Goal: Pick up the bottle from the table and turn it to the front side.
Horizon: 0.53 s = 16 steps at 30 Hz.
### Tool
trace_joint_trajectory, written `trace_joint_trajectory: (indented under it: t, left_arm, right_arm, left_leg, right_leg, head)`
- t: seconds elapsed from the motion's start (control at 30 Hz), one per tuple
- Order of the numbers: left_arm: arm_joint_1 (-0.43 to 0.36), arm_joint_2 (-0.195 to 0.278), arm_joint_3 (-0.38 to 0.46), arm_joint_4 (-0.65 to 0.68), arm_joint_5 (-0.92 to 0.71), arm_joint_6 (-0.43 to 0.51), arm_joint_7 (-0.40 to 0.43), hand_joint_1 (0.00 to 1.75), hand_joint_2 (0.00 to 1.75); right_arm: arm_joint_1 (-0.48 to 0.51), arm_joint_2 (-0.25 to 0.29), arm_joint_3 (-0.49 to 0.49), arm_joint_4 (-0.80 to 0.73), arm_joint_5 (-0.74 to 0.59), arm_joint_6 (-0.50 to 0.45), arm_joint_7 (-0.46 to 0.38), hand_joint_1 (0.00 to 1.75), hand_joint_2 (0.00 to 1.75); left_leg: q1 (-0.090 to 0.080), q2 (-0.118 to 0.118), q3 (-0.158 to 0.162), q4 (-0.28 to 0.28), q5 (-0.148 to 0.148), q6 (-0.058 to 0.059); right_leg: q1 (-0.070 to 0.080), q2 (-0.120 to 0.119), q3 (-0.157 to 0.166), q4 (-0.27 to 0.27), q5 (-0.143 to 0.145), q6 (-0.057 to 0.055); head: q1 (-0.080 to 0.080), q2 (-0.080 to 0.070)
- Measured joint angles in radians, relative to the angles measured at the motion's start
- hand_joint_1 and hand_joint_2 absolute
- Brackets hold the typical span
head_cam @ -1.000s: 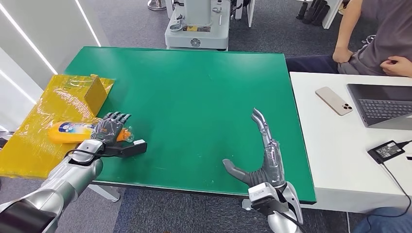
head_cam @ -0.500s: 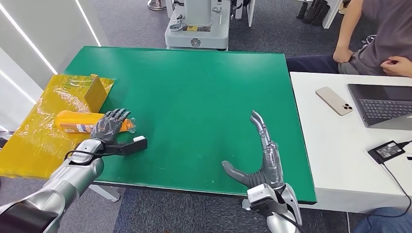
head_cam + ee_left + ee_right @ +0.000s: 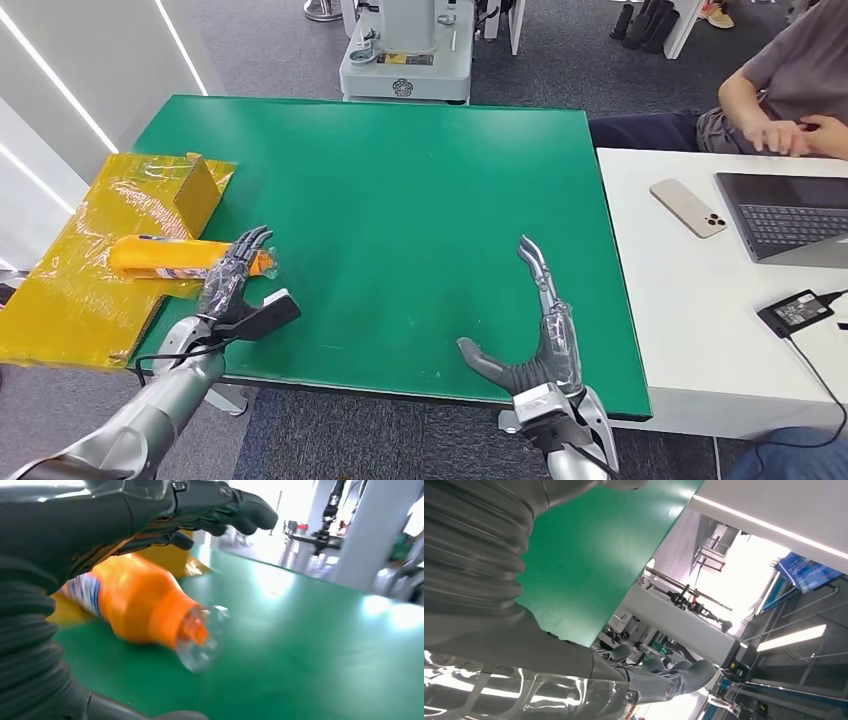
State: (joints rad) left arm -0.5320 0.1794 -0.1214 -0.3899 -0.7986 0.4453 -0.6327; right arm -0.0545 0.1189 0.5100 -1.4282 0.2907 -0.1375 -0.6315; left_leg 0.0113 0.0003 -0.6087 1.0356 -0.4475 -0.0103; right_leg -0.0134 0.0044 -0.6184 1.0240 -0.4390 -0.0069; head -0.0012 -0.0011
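The orange bottle (image 3: 165,257) is seen lying on its side at the green table (image 3: 400,200) edge, beside the released left hand (image 3: 232,284); its clear cap (image 3: 202,637) is revealed by the wrist view. The right hand (image 3: 535,335) is held spread, empty.

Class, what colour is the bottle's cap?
The cap is clear, over an orange neck; the left wrist view shows it best.

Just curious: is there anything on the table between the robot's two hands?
No. In the head view, only bare green table lies between the left hand, by the orange bottle, and the open right hand.
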Motion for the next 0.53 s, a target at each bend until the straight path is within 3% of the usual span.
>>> trace_joint_trajectory:
  t: [0.1, 0.2, 0.27, 0.4, 0.53]
  left_arm:
    - [0.061, -0.028, 0.045, -0.085, 0.116, -0.083, -0.051, 0.0, 1.75]
    - [0.162, -0.054, 0.039, -0.304, 0.432, -0.248, -0.063, 0.0, 1.75]
    - [0.215, -0.081, 0.029, -0.449, 0.633, -0.311, -0.065, 0.0, 1.75]
    - [0.285, -0.126, 0.012, -0.663, 0.775, -0.36, -0.066, 0.0, 1.75]
    - [0.319, -0.169, -0.002, -0.787, 0.819, -0.351, -0.066, 0.0, 1.75]
  right_arm:
    - [0.002, -0.002, 0.001, 0.0, -0.002, -0.002, 0.0, 0.0, 1.75]
    - [0.004, -0.006, 0.003, 0.002, -0.01, -0.006, 0.0, 0.0, 1.75]
    - [0.004, -0.009, 0.005, 0.004, -0.013, -0.006, 0.0, 0.0, 1.75]
    - [0.002, -0.012, 0.013, 0.01, -0.022, 0.001, -0.001, 0.0, 1.75]
    - [-0.008, -0.014, 0.025, 0.019, -0.03, 0.01, -0.001, 0.0, 1.75]
  left_leg:
    - [0.0, 0.001, 0.0, 0.0, 0.0, 0.0]
    - [0.0, 0.0, 0.0, 0.0, 0.0, 0.0]
    - [0.0, -0.001, -0.001, 0.0, 0.0, 0.0]
    - [0.0, -0.001, -0.001, 0.0, -0.001, 0.0]
    - [0.0, -0.001, -0.001, 0.0, -0.001, 0.0]
  right_leg:
    - [0.0, 0.001, 0.0, 0.0, 0.0, 0.0]
    - [0.0, 0.0, -0.001, 0.0, 0.0, 0.0]
    - [0.0, -0.001, 0.0, -0.001, 0.0, 0.001]
    - [0.0, -0.001, 0.0, -0.001, 0.0, 0.001]
    - [0.0, -0.001, 0.0, -0.001, 0.0, 0.001]
  head:
    - [0.0, 0.0]
    - [0.0, 0.0]
    - [0.0, 0.0]
    - [0.0, 0.0]
    - [0.0, 0.0]
